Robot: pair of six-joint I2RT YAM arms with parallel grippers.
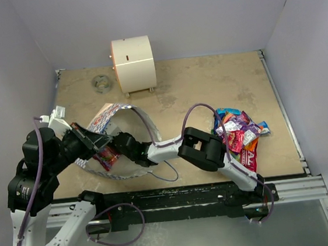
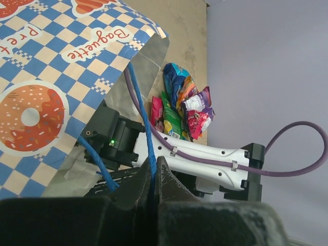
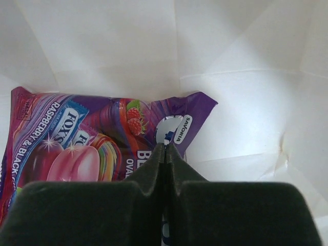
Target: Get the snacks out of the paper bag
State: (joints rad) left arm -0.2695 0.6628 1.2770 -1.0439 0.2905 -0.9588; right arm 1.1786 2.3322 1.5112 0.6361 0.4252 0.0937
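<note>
The paper bag (image 1: 113, 117) lies on its side at the left, blue-and-white checkered in the left wrist view (image 2: 51, 77). My left gripper (image 2: 154, 165) is shut on the bag's blue cord handle (image 2: 146, 123); it also shows in the top view (image 1: 98, 141). My right gripper (image 3: 165, 147) is inside the bag's white interior (image 3: 230, 77), shut on the edge of a purple candy packet (image 3: 92, 148). In the top view the right gripper (image 1: 115, 153) sits in the bag's mouth beside a red-pink packet (image 1: 105, 158). A pile of snacks (image 1: 241, 135) lies on the table at the right and also shows in the left wrist view (image 2: 184, 107).
A cream cylindrical box (image 1: 133, 63) stands at the back, with a small grey ring (image 1: 100, 82) to its left. The right arm (image 1: 202, 148) stretches across the table's front between the pile and the bag. Metal rails run along the table's front and right edges.
</note>
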